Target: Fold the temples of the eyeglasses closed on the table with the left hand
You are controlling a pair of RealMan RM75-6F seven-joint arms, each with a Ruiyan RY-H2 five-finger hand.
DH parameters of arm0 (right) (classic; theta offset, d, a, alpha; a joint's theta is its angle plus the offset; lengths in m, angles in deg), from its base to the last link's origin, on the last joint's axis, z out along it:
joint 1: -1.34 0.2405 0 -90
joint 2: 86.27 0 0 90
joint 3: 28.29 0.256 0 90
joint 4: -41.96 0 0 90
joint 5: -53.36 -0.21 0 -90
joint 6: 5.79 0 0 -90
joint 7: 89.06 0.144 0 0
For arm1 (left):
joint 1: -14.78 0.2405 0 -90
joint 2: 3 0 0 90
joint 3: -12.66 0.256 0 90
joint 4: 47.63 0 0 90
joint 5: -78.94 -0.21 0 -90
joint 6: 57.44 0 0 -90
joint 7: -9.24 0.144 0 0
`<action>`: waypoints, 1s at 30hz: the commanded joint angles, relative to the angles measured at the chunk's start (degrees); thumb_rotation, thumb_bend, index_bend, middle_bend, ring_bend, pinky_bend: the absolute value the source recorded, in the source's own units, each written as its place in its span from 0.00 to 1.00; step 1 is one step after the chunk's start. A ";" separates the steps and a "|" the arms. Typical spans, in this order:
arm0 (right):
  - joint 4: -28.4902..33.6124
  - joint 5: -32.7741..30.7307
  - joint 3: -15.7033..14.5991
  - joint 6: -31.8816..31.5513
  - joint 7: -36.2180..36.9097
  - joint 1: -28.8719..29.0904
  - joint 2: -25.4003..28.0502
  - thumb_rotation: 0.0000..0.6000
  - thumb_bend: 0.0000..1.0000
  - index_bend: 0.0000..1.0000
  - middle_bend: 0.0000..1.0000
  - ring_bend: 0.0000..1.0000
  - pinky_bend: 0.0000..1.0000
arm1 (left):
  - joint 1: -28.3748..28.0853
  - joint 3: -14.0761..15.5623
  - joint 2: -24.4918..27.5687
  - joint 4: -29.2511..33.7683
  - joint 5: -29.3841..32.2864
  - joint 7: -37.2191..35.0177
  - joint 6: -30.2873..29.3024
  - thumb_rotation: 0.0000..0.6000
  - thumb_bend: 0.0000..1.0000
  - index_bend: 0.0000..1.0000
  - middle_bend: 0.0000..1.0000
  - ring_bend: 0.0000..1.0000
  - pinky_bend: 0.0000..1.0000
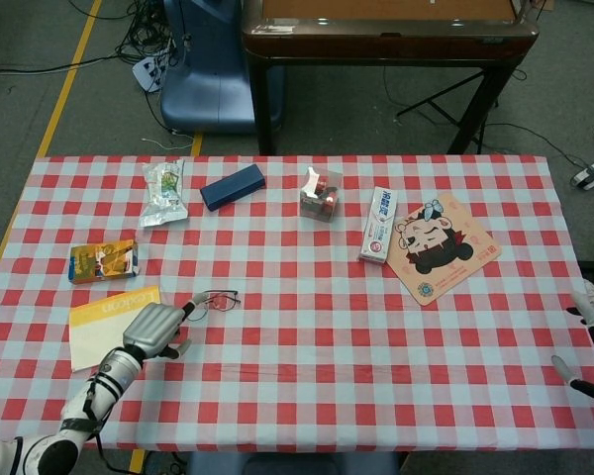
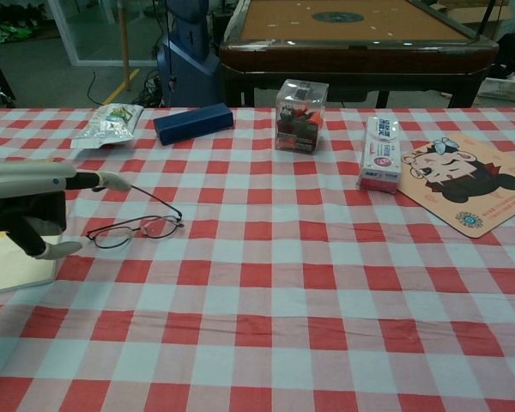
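My left hand (image 2: 30, 202) at 9 o'clock of the eyeglasses (image 2: 137, 225) on the worktop (image 2: 326, 283), one finger touching the raised temple, rest apart; risk: push skids the frame instead of folding; right hand (image 1: 589, 341) idle, grip state unclear.

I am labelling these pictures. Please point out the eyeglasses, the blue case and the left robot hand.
eyeglasses (image 2: 160, 227): chest view, on a lens rim.
blue case (image 2: 193, 123): chest view, on its top face.
left robot hand (image 1: 154, 328): head view, on its back.
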 commanded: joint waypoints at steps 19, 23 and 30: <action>0.31 0.14 -0.17 -0.52 -0.14 -0.39 0.21 1.00 0.23 0.00 0.26 0.30 0.20 | -0.78 2.32 -1.39 -5.72 5.89 -2.02 4.75 1.00 0.43 0.04 1.00 0.95 1.00; 0.39 0.18 -0.18 -0.55 -0.27 -0.40 0.19 1.00 0.23 0.00 0.26 0.30 0.20 | -0.98 2.69 -1.81 -6.58 6.40 -2.24 5.41 1.00 0.43 0.04 1.00 0.95 1.00; 0.56 0.16 -0.18 -0.88 -0.36 -0.63 0.33 1.00 0.23 0.00 0.26 0.30 0.20 | -1.09 2.79 -0.78 -5.58 6.10 -3.34 5.80 1.00 0.43 0.04 1.00 0.95 1.00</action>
